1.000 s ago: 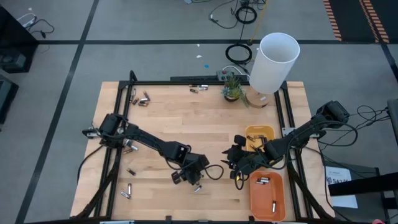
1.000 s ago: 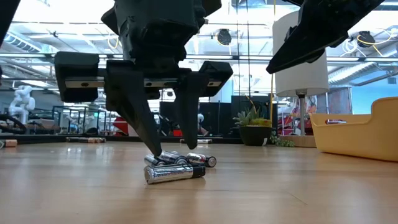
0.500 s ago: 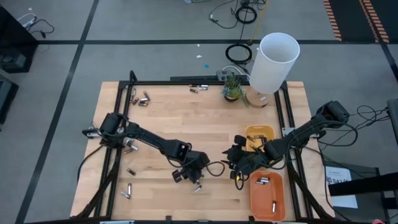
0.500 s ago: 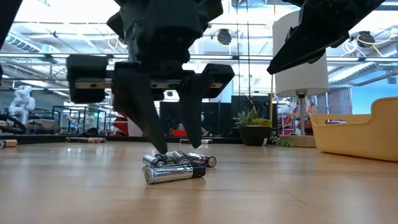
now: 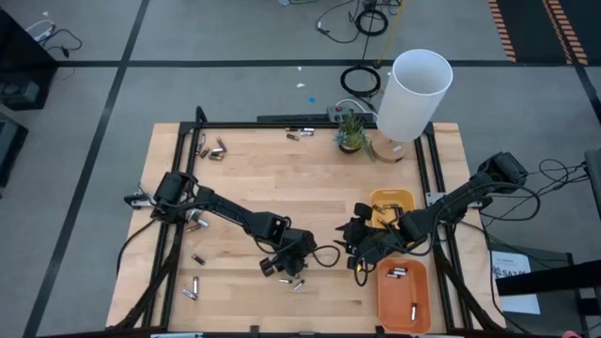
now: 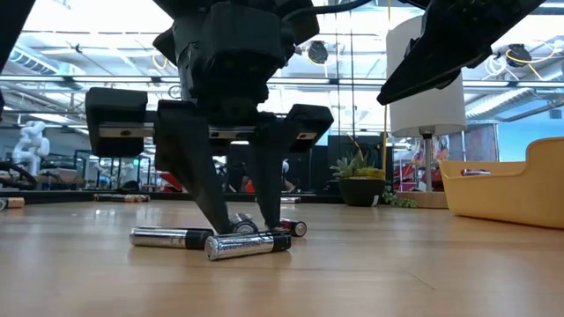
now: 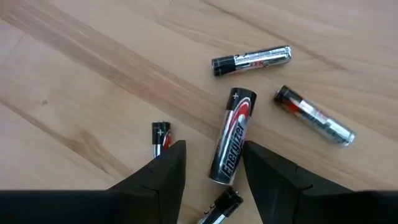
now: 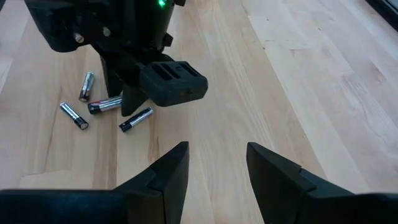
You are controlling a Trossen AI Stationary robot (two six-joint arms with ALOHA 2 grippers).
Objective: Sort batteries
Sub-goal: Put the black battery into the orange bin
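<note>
A cluster of small silver-and-black batteries lies on the wooden table near its near edge. My left gripper stands over it, pointing down and open. In the left wrist view its fingers stand on either side of one red-and-silver battery, which lies flat on the wood with others around it. In the low view the fingertips reach down to table level among the batteries; whether they touch one I cannot tell. My right gripper hovers open beside the yellow tray.
An orange tray near the table's right near corner holds a few batteries. More batteries lie scattered at the left and far edges. A white lamp and a small plant stand at the far edge.
My left gripper has lowered slightly into the battery cluster, staying open. A silver battery now lies in plain sight to the left of the pile in the low view, where none showed before.
</note>
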